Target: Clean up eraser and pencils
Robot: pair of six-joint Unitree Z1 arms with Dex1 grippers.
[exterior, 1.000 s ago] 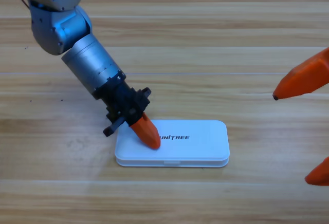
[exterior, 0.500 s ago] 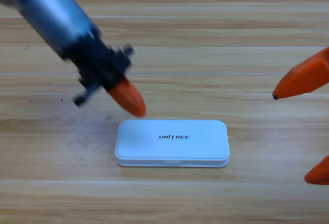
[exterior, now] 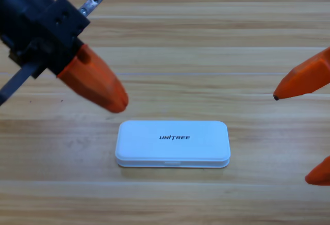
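Note:
A white case [exterior: 172,143] lies closed on the wooden table, a little below the middle of the high view. The eraser and the pencils are out of view. My left gripper [exterior: 114,102] hangs large at the upper left, raised above the table, its orange jaws pressed together into one cone whose tip points down-right, just above the case's left end. It holds nothing. My right gripper [exterior: 292,139] waits at the right edge, cut off, with its two orange tips wide apart.
The wooden table [exterior: 206,39] stretches around the case on all sides. The left arm's black wrist [exterior: 41,23] fills the upper left corner.
My left gripper has lifted off the left end of the case lid and pulled back up and to the left, now looming larger. The case and the right gripper have not moved.

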